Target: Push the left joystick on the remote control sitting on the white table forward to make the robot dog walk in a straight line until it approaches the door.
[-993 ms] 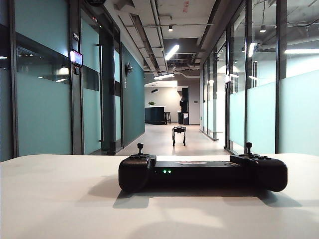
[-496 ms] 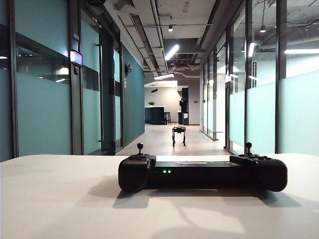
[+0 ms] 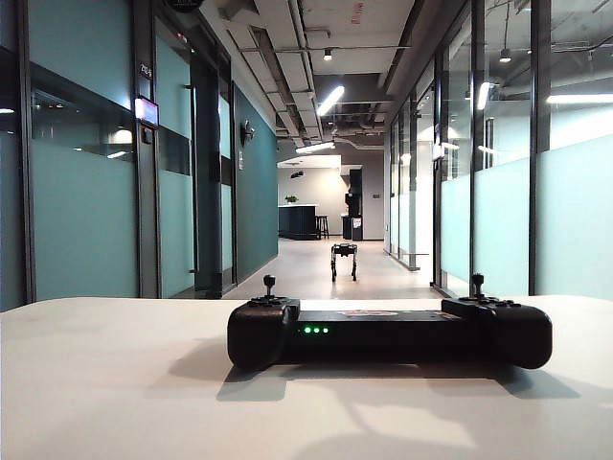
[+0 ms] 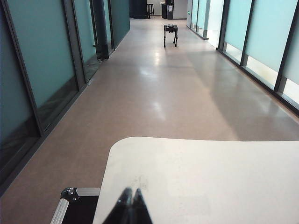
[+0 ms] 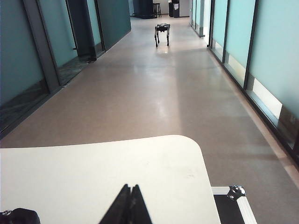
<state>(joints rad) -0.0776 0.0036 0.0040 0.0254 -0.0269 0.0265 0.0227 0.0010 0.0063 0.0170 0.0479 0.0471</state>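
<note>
The black remote control [image 3: 388, 331] lies on the white table [image 3: 115, 383], with green lights lit on its middle bar. Its left joystick [image 3: 269, 284] stands upright with nothing touching it. The robot dog [image 3: 344, 259] stands far down the corridor, also seen as a small dark robot dog [image 4: 170, 33] and robot dog [image 5: 162, 31] in the wrist views. Neither gripper shows in the exterior view. My left gripper [image 4: 131, 191] is shut and empty over the table's near corner. My right gripper [image 5: 131, 187] is shut and empty, with a handle of the remote control [image 5: 18, 217] off to its side.
Teal glass walls and dark doorways [image 3: 206, 172] line the corridor's left side, and frosted glass panels [image 3: 498, 220] line the right. A black case with metal edging [image 4: 74, 205] sits beside the table below my left gripper. A like case [image 5: 233, 205] lies below my right gripper.
A third green light has come on at the controller's middle bar. Faint shadows on the table's front have shifted slightly. The robot dog and the controller have not moved.
</note>
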